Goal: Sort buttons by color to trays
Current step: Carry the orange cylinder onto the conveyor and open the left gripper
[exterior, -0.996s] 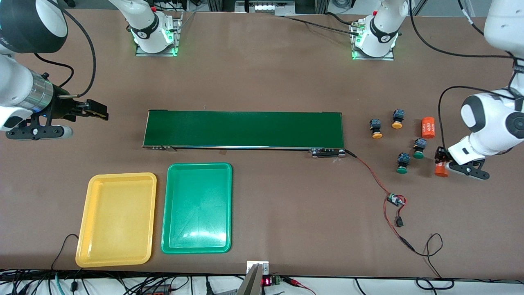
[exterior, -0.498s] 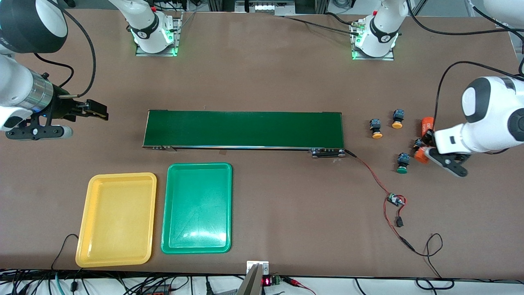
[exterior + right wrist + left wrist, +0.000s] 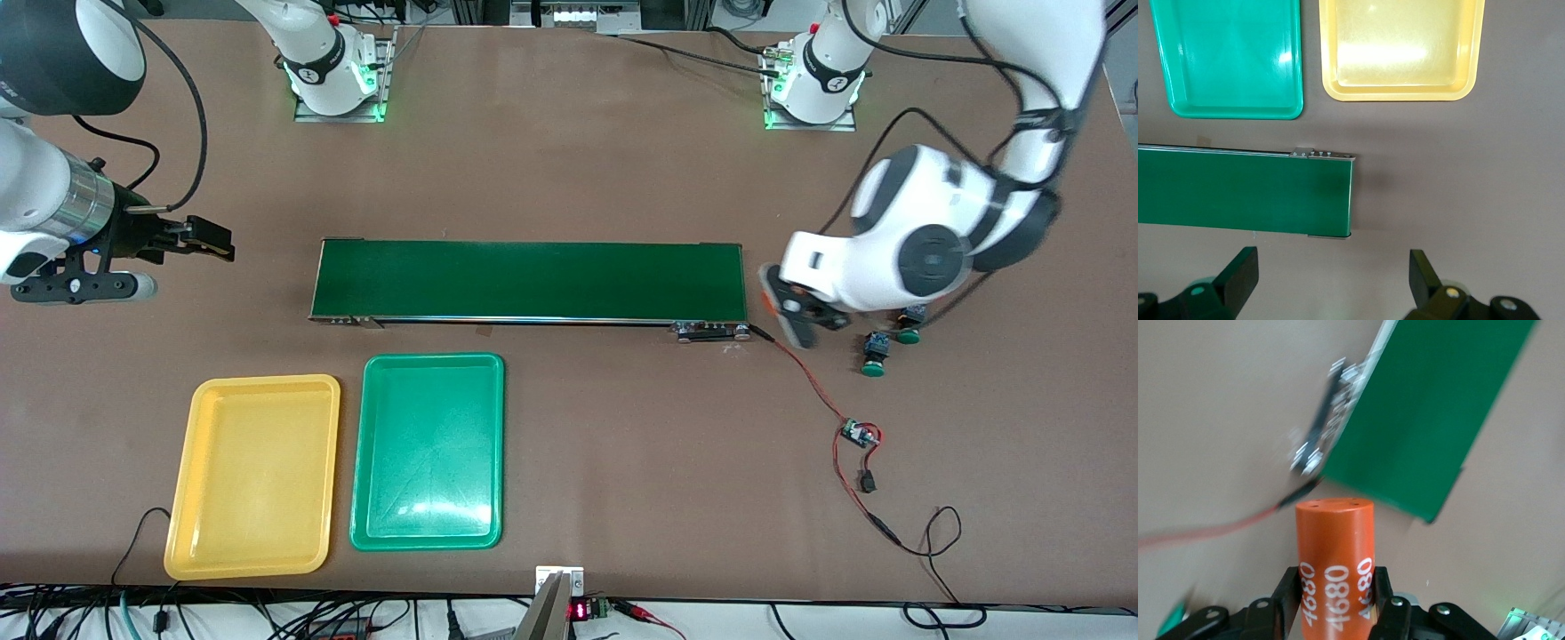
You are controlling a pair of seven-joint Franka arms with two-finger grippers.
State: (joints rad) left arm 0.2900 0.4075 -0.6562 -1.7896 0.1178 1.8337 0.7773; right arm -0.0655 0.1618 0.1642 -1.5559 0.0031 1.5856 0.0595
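Observation:
Two green-capped buttons [image 3: 875, 354] [image 3: 908, 325] lie on the table past the left arm's end of the belt, one half hidden by the arm. My left gripper [image 3: 787, 307] hangs over the table at that end of the belt, shut on an orange cylinder [image 3: 1335, 560] with white print; in the left wrist view the gripper [image 3: 1335, 603] clamps it on both sides. The yellow tray [image 3: 253, 476] and green tray [image 3: 427, 449] lie side by side, nearer the front camera than the belt. My right gripper [image 3: 212, 240] waits open beside the right arm's end of the belt, and stands empty [image 3: 1333, 273].
A long dark green conveyor belt [image 3: 529, 280] runs across the middle of the table. A red wire [image 3: 813, 378] leads from its end to a small circuit board [image 3: 858, 434]. Cables lie along the table's front edge.
My left arm has carried the orange cylinder from beside the green buttons to the belt's end, and now covers the yellow-capped buttons. The right arm has not moved.

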